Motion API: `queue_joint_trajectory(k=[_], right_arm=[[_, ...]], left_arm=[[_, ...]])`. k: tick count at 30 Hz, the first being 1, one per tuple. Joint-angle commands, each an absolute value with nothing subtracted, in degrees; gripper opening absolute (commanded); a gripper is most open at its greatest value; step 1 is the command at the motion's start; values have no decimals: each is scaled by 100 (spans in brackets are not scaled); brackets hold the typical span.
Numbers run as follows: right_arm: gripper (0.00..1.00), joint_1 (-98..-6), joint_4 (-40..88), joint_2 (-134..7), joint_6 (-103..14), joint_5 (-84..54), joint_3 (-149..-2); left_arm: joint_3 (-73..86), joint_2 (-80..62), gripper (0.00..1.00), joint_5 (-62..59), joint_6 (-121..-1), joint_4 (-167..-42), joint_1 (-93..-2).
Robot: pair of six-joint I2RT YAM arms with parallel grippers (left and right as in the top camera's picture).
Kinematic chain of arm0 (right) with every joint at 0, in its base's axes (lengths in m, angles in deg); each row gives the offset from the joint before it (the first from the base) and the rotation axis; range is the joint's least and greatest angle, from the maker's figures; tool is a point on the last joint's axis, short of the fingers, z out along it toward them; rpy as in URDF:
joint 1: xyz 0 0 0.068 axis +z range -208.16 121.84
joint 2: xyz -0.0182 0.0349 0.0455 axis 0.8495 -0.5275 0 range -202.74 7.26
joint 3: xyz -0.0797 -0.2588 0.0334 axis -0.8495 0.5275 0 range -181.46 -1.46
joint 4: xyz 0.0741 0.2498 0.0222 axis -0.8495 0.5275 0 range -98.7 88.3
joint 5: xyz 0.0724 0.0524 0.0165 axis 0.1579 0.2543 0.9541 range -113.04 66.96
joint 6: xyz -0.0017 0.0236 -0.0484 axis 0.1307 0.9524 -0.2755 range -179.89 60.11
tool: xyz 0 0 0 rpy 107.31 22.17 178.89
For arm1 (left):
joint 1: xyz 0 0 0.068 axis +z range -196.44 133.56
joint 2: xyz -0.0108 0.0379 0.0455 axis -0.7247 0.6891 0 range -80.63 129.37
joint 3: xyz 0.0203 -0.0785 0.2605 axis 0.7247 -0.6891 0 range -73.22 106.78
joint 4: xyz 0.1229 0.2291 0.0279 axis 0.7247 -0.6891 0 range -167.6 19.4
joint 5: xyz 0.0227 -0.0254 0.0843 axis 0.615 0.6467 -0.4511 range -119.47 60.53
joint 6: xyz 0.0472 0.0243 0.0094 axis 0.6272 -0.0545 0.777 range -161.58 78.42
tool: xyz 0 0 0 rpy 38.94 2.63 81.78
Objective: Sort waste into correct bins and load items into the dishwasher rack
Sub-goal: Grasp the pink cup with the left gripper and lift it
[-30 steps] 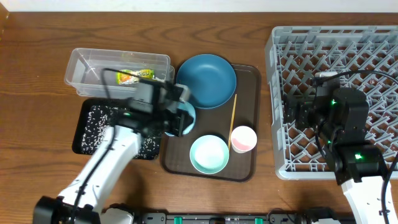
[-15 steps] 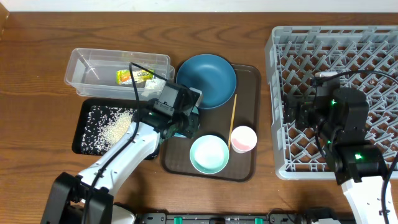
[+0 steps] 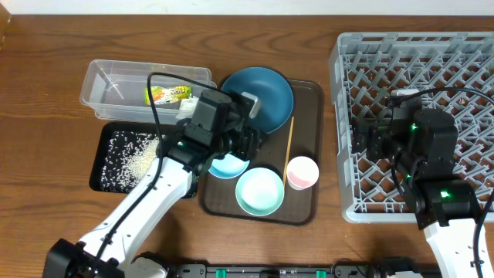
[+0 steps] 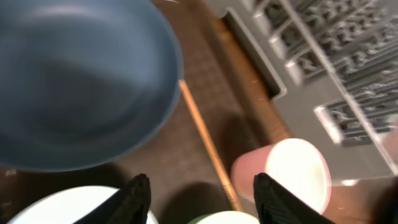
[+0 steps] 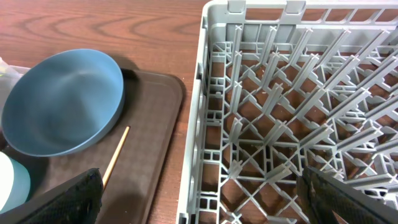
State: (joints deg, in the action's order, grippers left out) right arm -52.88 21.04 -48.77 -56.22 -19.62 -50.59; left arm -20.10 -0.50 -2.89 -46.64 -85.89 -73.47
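From overhead, the left hand (image 3: 253, 141) hung over the brown tray (image 3: 307, 96), spread and holding nothing. The wooden stick (image 3: 289, 150) lay just off its fingertips, its long axis running from the rim of the blue plate (image 3: 266, 96) to the pink cup (image 3: 302, 172). The plate sat just ahead of the hand, the white-blue bowl (image 3: 229, 164) under its wrist side and the mint bowl (image 3: 259, 191) behind it. All five rested on the tray. Back along the hand's arm, the clear tub (image 3: 116, 85) held the wrapper (image 3: 168, 94), and the black tray (image 3: 108, 166) beside it held rice grains (image 3: 143, 154). The right hand (image 3: 361, 139) hovered over the rack (image 3: 432, 62), which stood on the bench (image 3: 46, 93) well apart from the left hand.

In the left wrist view, the fingers (image 4: 138, 198) stood wide apart with tray surface, the stick and the mint bowl's rim showing between them. The stick slanted from the plate's rim ahead back toward the right finger, its near end between the two. The cup stood mouth up just outside the right finger. A rack corner lay farther ahead on the right.

In the right wrist view, that hand's fingers sat spread wide at the lower corners, gripping nothing. The rack's lattice lay directly ahead. Off to the left were the tray and plate, and the stick slanted away ahead of the left finger.
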Motion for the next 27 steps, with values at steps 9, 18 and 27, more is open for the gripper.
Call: queue_joint_trajectory(k=[9,18,27], right_arm=[[99,-5288,2093,-4901,-5607,-1957,-5183],[99,-5288,2097,-4901,-5607,-1957,-5183],[99,-5288,2115,-4901,-5609,-1957,-5185]], left_arm=[[-1936,350,57,-549,-4723,-8602,-8328],[-1936,1087,56,-1119,-4725,-8440,-8881],[-1907,1336,6,-1561,-4756,-8287,-8888]])
